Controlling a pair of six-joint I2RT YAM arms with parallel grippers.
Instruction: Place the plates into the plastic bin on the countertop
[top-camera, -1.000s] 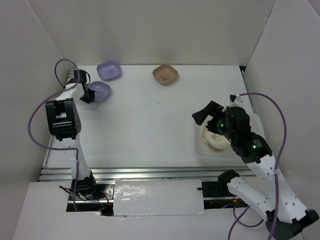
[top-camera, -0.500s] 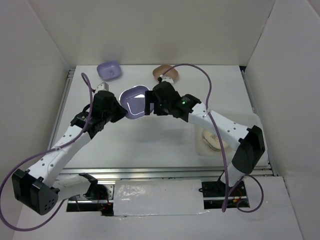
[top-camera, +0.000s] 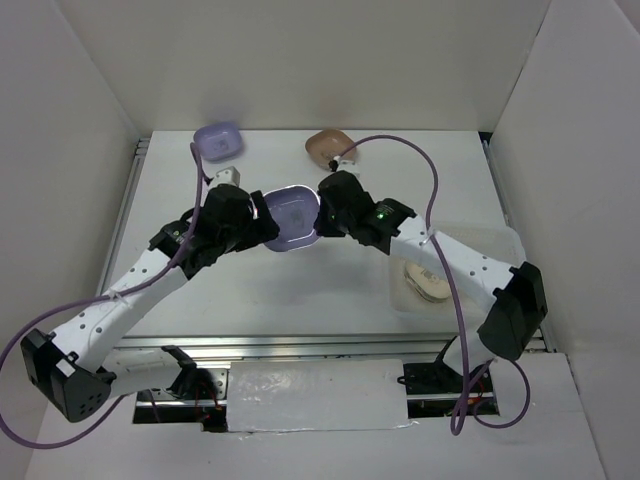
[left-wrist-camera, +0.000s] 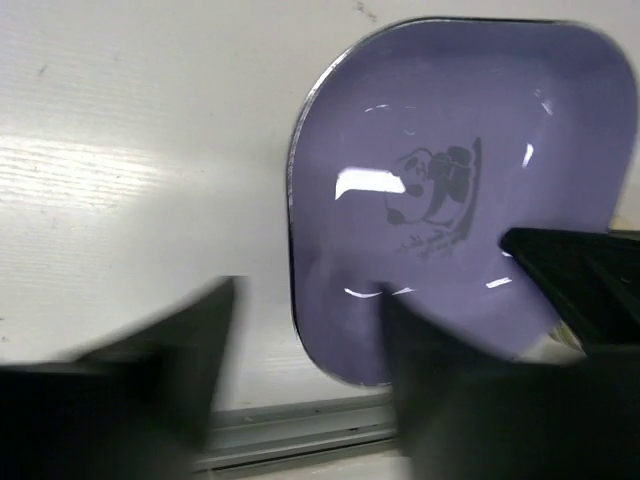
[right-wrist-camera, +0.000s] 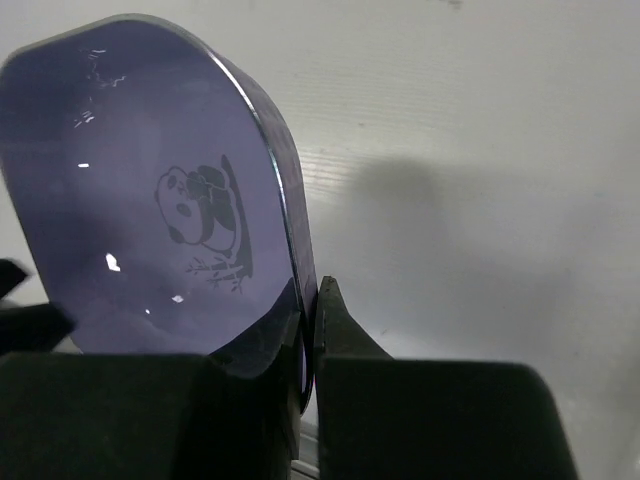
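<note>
Half a second on, the purple plate (top-camera: 290, 215) has slid a touch rightward and nearer, both arms travelling with it above the middle of the countertop (top-camera: 300, 290). It's a handover! The right gripper (right-wrist-camera: 308, 305) is pinched tight on the plate's rim, while the left gripper (top-camera: 258, 228) shows its fingers spread and blurred, the rim loose in the gap. Next, I reckon, the left must back away clear, then the right swings over to the plastic bin (top-camera: 505, 245), where a cream plate (top-camera: 430, 282) already lies. At the back wait a second purple plate (top-camera: 218, 140) and a brown plate (top-camera: 330, 148).
</note>
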